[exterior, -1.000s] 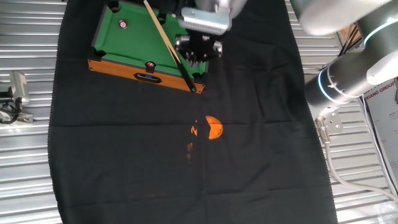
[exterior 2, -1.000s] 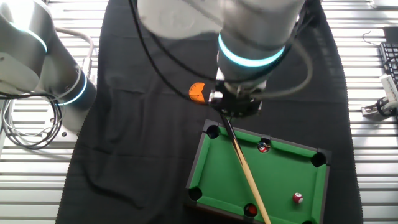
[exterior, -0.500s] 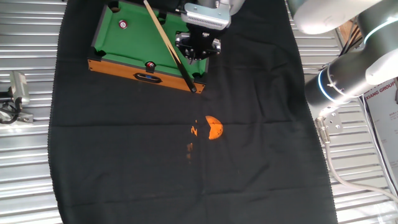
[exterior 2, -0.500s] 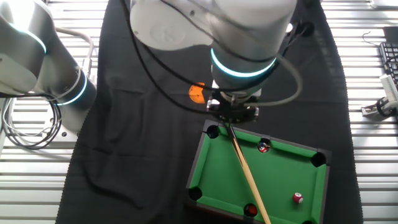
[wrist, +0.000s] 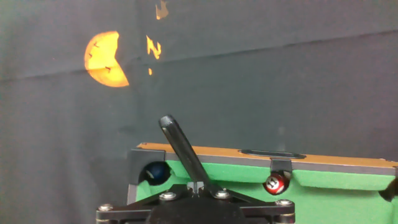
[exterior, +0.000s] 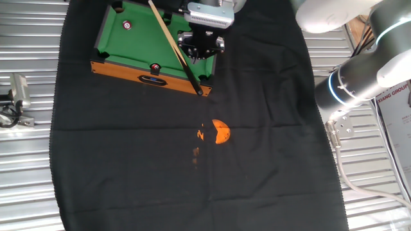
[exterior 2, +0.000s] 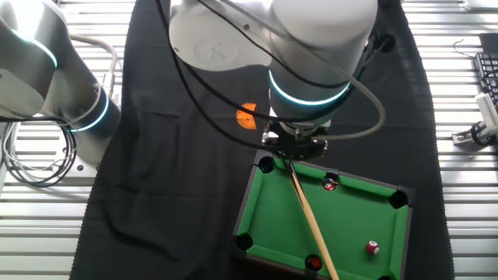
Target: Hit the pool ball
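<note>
The small green pool table (exterior: 144, 48) (exterior 2: 342, 225) sits on black cloth. The pool ball (exterior: 127, 25) (exterior 2: 373, 247), bright red with a white spot, lies near the table's far corner from my gripper. It is out of the hand view. A wooden cue stick (exterior: 172, 45) (exterior 2: 311, 225) lies diagonally across the felt, and its dark butt end (wrist: 180, 149) lies below my jaws. My gripper (exterior: 198, 54) (exterior 2: 294, 152) (wrist: 196, 185) is shut above the cue over the table's corner pocket end.
A darker red ball (exterior: 155, 67) (exterior 2: 330, 184) (wrist: 274, 183) rests by a side pocket. Another red ball (exterior 2: 313, 263) sits at the opposite side pocket. An orange round thing (exterior: 220, 131) (exterior 2: 246, 115) (wrist: 106, 59) lies on the cloth beyond the table. Ribbed metal flanks the cloth.
My hand has shifted a little further over the table's corner end. The cue and the balls sit where they were.
</note>
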You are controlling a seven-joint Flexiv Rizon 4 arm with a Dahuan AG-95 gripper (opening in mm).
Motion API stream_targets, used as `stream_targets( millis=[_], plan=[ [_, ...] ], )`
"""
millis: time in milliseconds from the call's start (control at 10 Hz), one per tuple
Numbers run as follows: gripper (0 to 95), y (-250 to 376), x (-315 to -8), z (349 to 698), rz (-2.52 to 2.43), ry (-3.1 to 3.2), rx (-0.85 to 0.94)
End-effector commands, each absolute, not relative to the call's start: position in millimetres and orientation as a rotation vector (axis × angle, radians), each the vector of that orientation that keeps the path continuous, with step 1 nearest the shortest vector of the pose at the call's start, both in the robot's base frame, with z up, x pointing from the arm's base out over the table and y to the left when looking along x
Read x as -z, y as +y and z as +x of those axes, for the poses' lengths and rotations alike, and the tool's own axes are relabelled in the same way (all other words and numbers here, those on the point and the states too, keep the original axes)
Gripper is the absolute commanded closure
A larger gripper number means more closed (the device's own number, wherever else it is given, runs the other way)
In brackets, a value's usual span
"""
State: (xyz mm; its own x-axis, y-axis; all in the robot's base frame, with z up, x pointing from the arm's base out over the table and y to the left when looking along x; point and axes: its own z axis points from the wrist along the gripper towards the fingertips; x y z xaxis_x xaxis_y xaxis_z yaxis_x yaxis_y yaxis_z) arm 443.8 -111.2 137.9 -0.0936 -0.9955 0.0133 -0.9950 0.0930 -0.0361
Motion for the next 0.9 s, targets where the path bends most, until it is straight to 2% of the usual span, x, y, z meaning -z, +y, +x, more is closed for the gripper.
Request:
stream_targets(
  millis=[100,600,900],
  plan=[
    [95.0,-112,-138,444,-2.270,2.138,0.055],
    [95.0,-116,-131,444,-2.355,2.050,0.050],
    [95.0,-120,-132,459,-2.326,2.083,0.048]
  ],
)
